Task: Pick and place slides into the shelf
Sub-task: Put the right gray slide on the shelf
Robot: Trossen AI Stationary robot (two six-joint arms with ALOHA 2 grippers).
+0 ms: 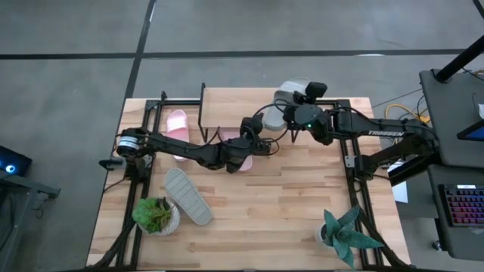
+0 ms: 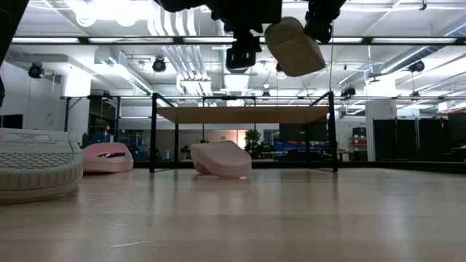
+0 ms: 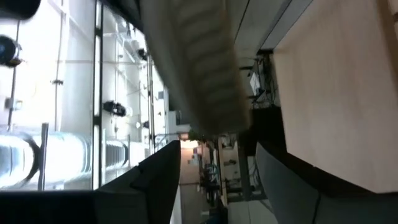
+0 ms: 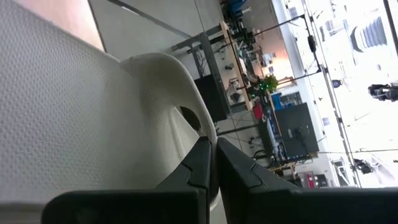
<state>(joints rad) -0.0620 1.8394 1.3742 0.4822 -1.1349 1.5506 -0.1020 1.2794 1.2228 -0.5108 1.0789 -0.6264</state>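
Note:
My right gripper is shut on a light grey slide and holds it high over the shelf. In the low view that slide hangs tilted above the shelf's plank top. My left gripper is open close beside it, and its wrist view shows the slide's ribbed sole ahead of the spread fingers. The second grey slide lies sole up on the table. One pink slide lies left of the shelf. The other pink slide lies at the shelf's near side. My right gripper pinches the edge of the grey slide's wide strap between its two fingers. The slide is lifted clear of everything and sits tilted in the hold, above the shelf's top.
Two potted plants stand near the table's near edge, one on the left and one on the right. The black table frame runs along the right side. Bare wood lies in the table's middle.

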